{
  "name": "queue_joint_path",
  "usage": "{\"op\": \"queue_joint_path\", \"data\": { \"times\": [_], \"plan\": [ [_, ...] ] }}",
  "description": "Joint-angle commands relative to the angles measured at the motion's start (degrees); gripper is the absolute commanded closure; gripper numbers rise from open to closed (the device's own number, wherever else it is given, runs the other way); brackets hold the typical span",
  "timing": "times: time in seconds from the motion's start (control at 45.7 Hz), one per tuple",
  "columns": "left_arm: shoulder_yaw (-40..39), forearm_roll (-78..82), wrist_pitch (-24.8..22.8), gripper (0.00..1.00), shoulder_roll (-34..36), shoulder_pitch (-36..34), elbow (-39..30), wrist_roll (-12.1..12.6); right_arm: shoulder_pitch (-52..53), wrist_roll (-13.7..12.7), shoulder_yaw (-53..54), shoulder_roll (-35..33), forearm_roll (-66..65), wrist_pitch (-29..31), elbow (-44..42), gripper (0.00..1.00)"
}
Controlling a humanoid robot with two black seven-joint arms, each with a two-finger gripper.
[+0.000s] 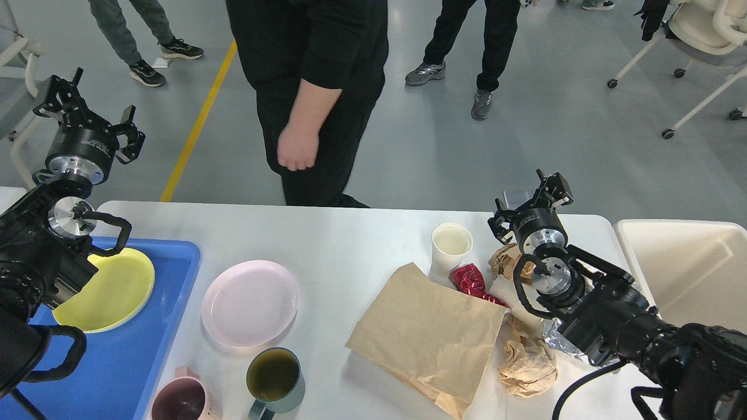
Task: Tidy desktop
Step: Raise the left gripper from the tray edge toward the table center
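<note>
The white desktop carries dishes and rubbish. A pink plate, a green mug and a pink mug stand on its left half. To the right lie a brown paper bag, a white paper cup, a red wrapper and crumpled brown paper. My left gripper is raised above the table's far left corner, open and empty. Over the rubbish near the far edge, my right gripper has its fingers spread; a pale grey patch shows between them.
A blue tray at the left holds a yellow plate. A cream bin stands off the right end. A person in black stands at the far edge. More crumpled paper and foil lie under my right arm.
</note>
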Motion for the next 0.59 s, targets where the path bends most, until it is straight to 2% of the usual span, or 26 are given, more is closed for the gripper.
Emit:
{"op": "queue_joint_path", "data": {
  "times": [0.0, 0.438, 0.569],
  "plan": [
    [-0.1, 0.0, 0.0, 0.04, -0.4, -0.2, 0.0, 0.0, 0.0, 0.0, 0.0, 0.0, 0.0, 0.0, 0.0, 0.00],
    [0.5, 0.1, 0.0, 0.04, -1.0, -0.2, 0.0, 0.5, 0.0, 0.0, 0.0, 0.0, 0.0, 0.0, 0.0, 0.00],
    [1.9, 0.2, -2.7, 0.04, 0.2, 0.0, -1.8, 1.7, 0.0, 0.0, 0.0, 0.0, 0.0, 0.0, 0.0, 0.00]
  ]
}}
